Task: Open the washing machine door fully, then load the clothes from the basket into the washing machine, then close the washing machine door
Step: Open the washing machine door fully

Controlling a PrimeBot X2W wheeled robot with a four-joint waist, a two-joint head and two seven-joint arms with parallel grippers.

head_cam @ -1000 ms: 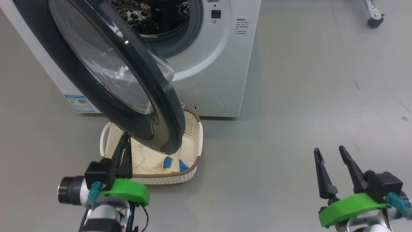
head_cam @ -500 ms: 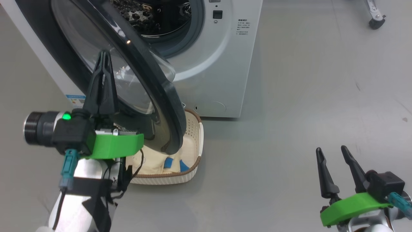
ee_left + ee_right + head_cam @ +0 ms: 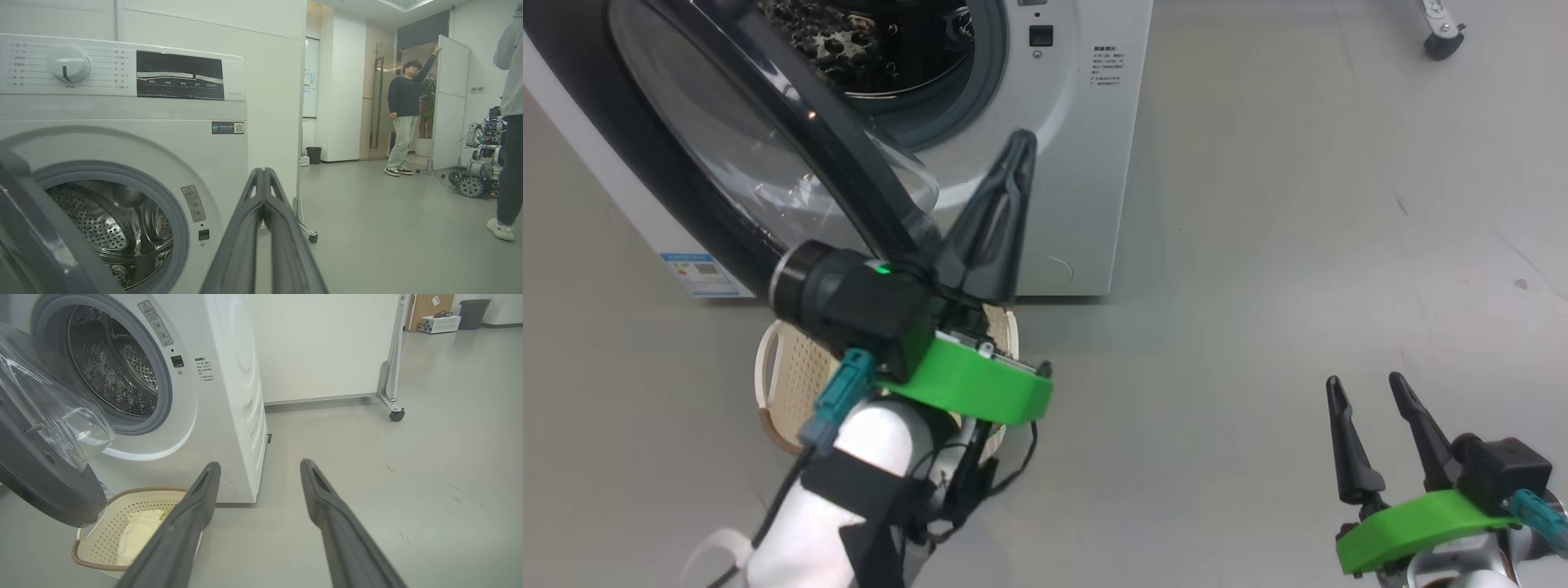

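Observation:
The white washing machine (image 3: 1062, 163) stands at the top of the head view, its steel drum (image 3: 849, 41) exposed. The washing machine door (image 3: 768, 163), black-rimmed with a glass bowl, hangs partly open over the basket (image 3: 784, 376). My left gripper (image 3: 1019, 145) is shut and holds nothing. It is raised in front of the machine's lower front, right of the door edge, fingers pointing up. My left arm covers most of the basket. In the right wrist view the cream-yellow clothes (image 3: 139, 535) lie in the basket (image 3: 102, 543). My right gripper (image 3: 1364, 384) stands open over bare floor at lower right.
Grey floor spreads to the right of the machine. A white panel on castors (image 3: 396, 414) stands behind the machine's right side. Farther back a person (image 3: 404, 118) stands at a doorway, another person (image 3: 510, 122) is at the right edge, and a wheeled robot (image 3: 478, 171) is parked.
My left gripper, still shut, has lifted up from the basket and swung right, past the door's edge, to the machine's front. The head camera has shifted slightly. The right arm stays put.

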